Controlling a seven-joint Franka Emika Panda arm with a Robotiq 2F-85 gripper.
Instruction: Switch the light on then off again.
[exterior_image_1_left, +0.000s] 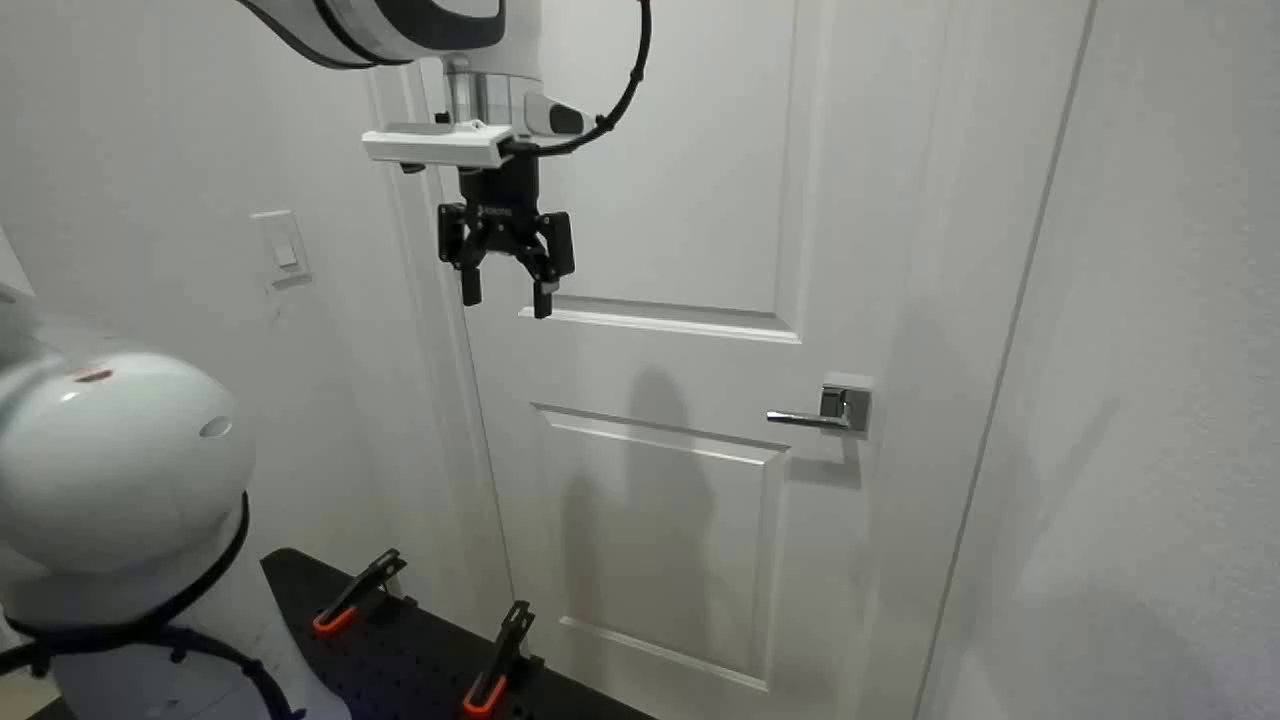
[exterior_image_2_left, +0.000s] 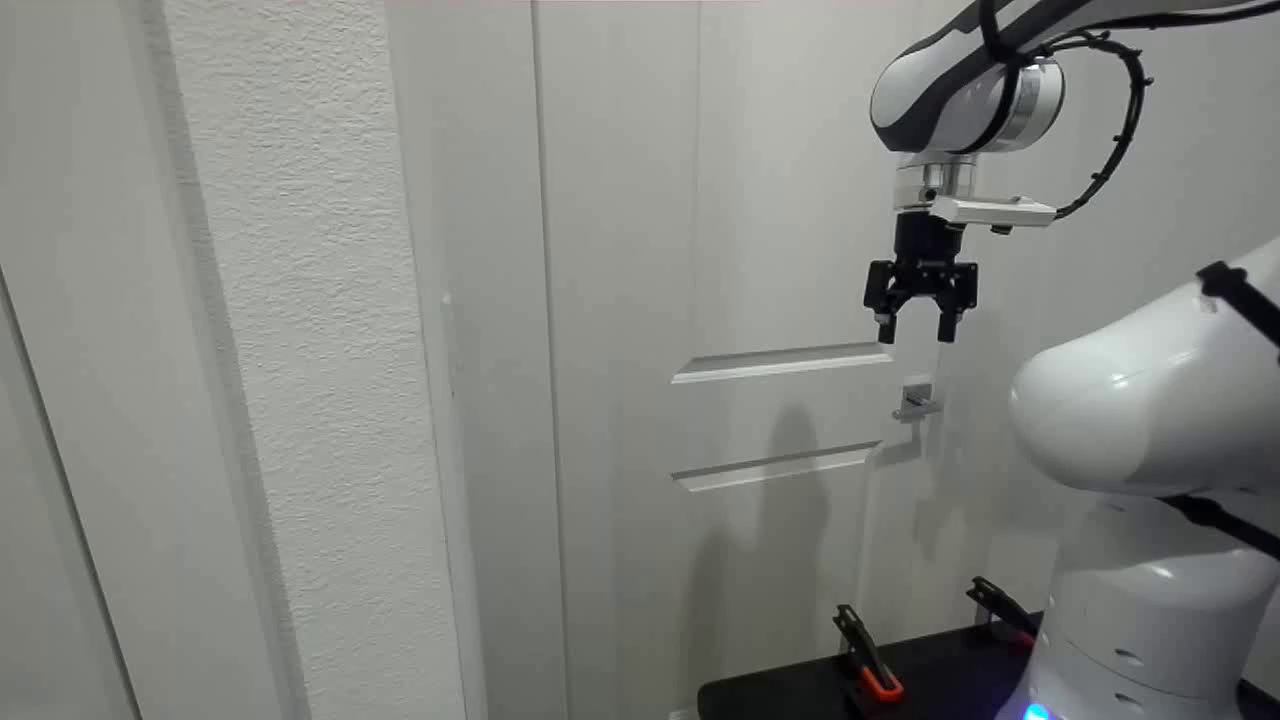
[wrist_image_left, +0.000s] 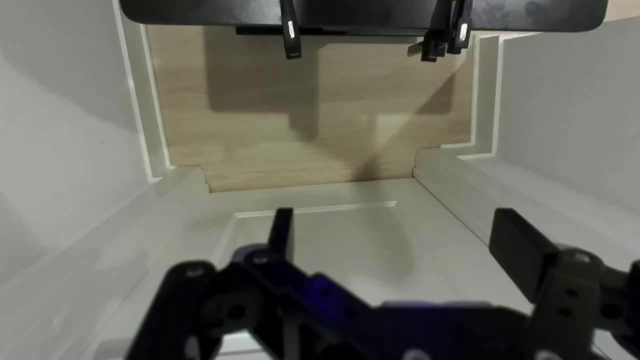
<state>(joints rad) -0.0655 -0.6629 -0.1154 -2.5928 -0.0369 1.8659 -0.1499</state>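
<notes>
The small white switch plate (exterior_image_1_left: 281, 248) for the light is on the left wall in an exterior view, with a pale rocker in its lower part. The light fixture itself is out of view. My gripper (exterior_image_1_left: 507, 308) points straight down, to the right of the switch plate in that view and apart from it, in front of the door. It also shows in an exterior view (exterior_image_2_left: 916, 335), where I do not see the switch plate. In the wrist view my gripper (wrist_image_left: 392, 220) has its two black fingers wide apart with nothing between them.
The white panelled door (exterior_image_1_left: 660, 360) stands behind the gripper, with a silver lever handle (exterior_image_1_left: 845, 410). A black board (exterior_image_1_left: 420, 660) at the robot base carries clamps with orange tips (exterior_image_1_left: 498, 660). Walls stand on both sides, and a wood floor (wrist_image_left: 350, 100) lies below.
</notes>
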